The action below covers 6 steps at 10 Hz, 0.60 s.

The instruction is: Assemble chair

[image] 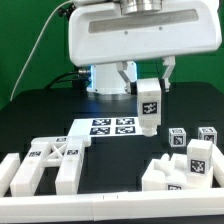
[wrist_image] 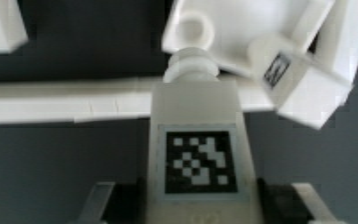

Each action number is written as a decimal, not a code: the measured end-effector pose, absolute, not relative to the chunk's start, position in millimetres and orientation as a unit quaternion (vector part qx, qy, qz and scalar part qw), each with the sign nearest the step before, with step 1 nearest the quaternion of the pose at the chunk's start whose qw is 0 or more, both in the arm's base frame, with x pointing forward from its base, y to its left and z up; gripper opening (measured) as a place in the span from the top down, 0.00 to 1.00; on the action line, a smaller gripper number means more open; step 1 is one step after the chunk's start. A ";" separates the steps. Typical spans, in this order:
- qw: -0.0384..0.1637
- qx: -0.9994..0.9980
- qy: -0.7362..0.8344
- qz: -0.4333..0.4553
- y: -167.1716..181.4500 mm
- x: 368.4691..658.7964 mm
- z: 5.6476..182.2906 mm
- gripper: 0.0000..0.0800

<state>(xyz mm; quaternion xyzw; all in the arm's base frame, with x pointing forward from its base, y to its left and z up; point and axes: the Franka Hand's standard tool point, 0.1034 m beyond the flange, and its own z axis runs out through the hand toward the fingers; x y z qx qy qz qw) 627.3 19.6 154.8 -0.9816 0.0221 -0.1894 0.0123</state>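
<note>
1. Above the black table (image: 122, 165), the arm comes down from the top of the exterior view with its wrist tilted a little off straight down. The gripper (image: 148, 90) hangs beside the marker board (image: 108, 127), on the exterior view's right.
2. Its jaws are clamped on an upright, tagged white chair block (image: 149, 112); the lower end hangs clear of the table.
3. The wrist view shows that block (wrist_image: 202, 150) between two dark fingers (wrist_image: 108, 200), tag facing the camera.
4. A chair slab piece (image: 45, 165) lies at the exterior view's left and tagged cubes (image: 190, 155) at its right, both near the white border rail (image: 110, 205).
</note>
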 end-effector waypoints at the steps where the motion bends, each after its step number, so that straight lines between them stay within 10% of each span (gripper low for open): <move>1: 0.003 -0.971 0.027 -0.237 18.9 626.3 150.8 0.64; 6: -0.011 -0.960 0.023 -0.278 18.9 620.1 142.2 0.64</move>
